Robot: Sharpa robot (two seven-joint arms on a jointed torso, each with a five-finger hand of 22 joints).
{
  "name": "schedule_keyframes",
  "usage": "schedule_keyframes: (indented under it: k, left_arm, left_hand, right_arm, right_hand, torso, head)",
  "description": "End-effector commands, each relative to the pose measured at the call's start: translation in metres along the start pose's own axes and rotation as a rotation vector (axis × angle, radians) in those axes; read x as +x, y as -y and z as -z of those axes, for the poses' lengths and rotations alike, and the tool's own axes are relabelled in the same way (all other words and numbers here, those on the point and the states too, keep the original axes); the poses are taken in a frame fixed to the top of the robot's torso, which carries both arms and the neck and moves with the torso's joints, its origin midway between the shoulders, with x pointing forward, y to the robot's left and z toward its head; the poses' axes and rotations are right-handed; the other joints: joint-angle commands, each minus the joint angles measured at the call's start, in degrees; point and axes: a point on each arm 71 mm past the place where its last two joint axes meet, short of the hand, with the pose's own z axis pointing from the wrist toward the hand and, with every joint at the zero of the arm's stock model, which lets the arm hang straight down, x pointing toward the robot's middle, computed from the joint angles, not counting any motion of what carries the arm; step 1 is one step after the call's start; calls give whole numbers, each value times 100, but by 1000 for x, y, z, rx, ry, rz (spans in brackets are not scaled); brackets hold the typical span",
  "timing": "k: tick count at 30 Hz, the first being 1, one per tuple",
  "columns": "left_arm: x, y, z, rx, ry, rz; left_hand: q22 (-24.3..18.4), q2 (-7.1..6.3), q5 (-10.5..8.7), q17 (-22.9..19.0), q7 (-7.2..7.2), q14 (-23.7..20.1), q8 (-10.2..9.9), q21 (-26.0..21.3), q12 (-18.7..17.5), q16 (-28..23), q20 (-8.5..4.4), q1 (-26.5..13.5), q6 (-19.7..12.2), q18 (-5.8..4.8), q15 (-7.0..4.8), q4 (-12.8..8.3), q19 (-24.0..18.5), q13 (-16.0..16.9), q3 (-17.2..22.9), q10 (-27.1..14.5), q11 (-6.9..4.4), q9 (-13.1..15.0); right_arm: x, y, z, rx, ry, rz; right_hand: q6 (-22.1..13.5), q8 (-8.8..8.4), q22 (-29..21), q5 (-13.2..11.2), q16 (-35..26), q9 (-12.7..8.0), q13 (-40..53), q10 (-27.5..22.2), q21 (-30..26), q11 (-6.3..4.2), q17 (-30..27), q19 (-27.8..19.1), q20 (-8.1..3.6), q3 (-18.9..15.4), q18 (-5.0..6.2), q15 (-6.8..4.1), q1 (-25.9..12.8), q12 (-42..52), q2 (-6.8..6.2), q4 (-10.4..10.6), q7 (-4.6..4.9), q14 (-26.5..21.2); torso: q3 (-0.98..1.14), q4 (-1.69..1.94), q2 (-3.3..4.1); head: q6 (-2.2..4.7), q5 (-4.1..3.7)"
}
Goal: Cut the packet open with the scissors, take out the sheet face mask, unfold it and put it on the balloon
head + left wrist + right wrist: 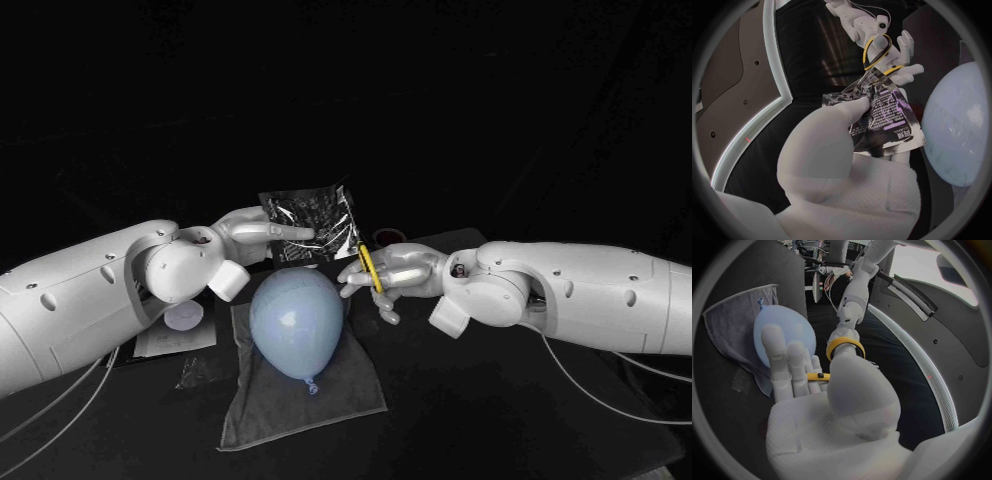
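My left hand (267, 236) holds the shiny dark packet (307, 223) upright above the far end of the balloon; in the left wrist view the packet (882, 120) is pinched by my fingers (839, 120). My right hand (397, 275) grips the yellow-handled scissors (371, 267) just right of the packet, blades pointing toward it. The scissors' yellow loops (877, 50) sit close to the packet's right edge, and the right wrist view shows the yellow handles (844, 344) round my fingers. The pale blue balloon (297, 320) lies on a grey cloth (296, 395).
A white round object (185, 316) and a flat dark sheet (180, 340) lie left of the cloth, under my left arm. The black table (490, 410) stretches out to the right of the cloth.
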Motion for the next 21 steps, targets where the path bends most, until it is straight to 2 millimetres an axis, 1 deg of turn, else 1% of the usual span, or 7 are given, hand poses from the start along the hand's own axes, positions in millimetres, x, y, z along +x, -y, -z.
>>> schedule_keyframes:
  k: [1, 8, 12, 13, 14, 16, 21]
  left_arm:
    - [3, -1, -1, -8, -31, -6]
    - [3, -1, -1, -9, -30, -6]
    - [1, -2, 0, -10, -23, -5]
    - [1, -2, 0, -10, -22, -5]
    - [1, -2, 0, -10, -21, -5]
    - [1, -2, 0, -10, -19, -5]
    - [0, -2, 0, -10, -12, -4]
  left_hand:
    - [0, 61, 19, 13, 47, 5, 21, 6, 25, -23, -10, 5, 0, 93, -19, -29, 48, 7, -6, 54, 3, 620]
    - [0, 60, 19, 14, 47, 5, 21, 6, 26, -23, -10, 4, 0, 93, -19, -29, 48, 7, -6, 55, 3, 621]
    - [0, 61, 19, 15, 47, 7, 22, 6, 26, -23, -10, 1, 0, 93, -19, -29, 49, 8, -7, 56, 3, 624]
    - [0, 61, 19, 15, 47, 7, 22, 6, 26, -23, -10, 1, 0, 93, -19, -29, 49, 8, -7, 56, 3, 624]
    - [0, 61, 19, 15, 47, 7, 22, 6, 26, -23, -10, 1, 0, 93, -19, -29, 49, 8, -7, 56, 3, 624]
    - [0, 61, 19, 15, 47, 7, 22, 6, 26, -23, -10, 1, 0, 93, -19, -29, 49, 8, -7, 56, 3, 624]
    - [0, 61, 19, 15, 47, 7, 22, 6, 26, -23, -10, 1, 0, 93, -19, -29, 49, 8, -7, 56, 3, 624]
  right_arm:
    - [0, -8, 0, -44, -17, 5]
    - [-6, -15, 1, -45, -13, 16]
    - [-8, -15, 2, -40, -11, 21]
    - [-8, -15, 2, -39, -9, 22]
    - [-8, -15, 2, -39, -9, 22]
    - [-9, -15, 3, -37, -8, 26]
    - [-10, -15, 5, -36, 1, 31]
  right_hand:
    - [63, 39, 4, -9, 47, -20, -27, 137, 2, 35, -27, 49, -31, 2, 63, -66, 26, 36, -27, 6, 73, -59]
    - [259, 93, 8, -10, 114, -79, -103, 316, 53, 1, -100, 108, -64, -63, 49, -99, 51, 84, 38, -6, 116, -46]
    - [620, 153, 226, -12, 208, -160, -158, 633, 341, -80, -170, 274, -123, -168, -2, -164, 92, 196, 136, -44, 193, 7]
    - [807, 179, 419, -15, 255, -194, -170, 793, 567, -125, -195, 386, -150, -215, -50, -192, 119, 250, 184, -71, 198, 55]
    - [807, 179, 419, -15, 255, -194, -170, 793, 567, -125, -195, 386, -150, -215, -50, -192, 119, 250, 184, -71, 198, 55]
    - [1237, 253, 764, -8, 333, -233, -174, 1135, 966, -169, -240, 568, -198, -296, -123, -247, 169, 357, 293, -125, 149, 149]
    - [1681, 287, 1132, -15, 452, -252, -156, 1532, 1382, -263, -138, 732, -271, -349, -194, -314, 207, 463, 398, -188, 48, 344]
  torso:
    - [5, 1, -2]
    - [-2, 6, -2]
    - [-7, -3, -3]
    - [-7, -2, -3]
    - [-7, 0, -4]
    - [-4, 13, -5]
    - [-6, 7, -5]
  head:
    - [-1, -4]
    - [4, 11]
    - [-8, 8]
    - [-9, 5]
    - [-10, 2]
    - [-3, 10]
    - [-1, 5]
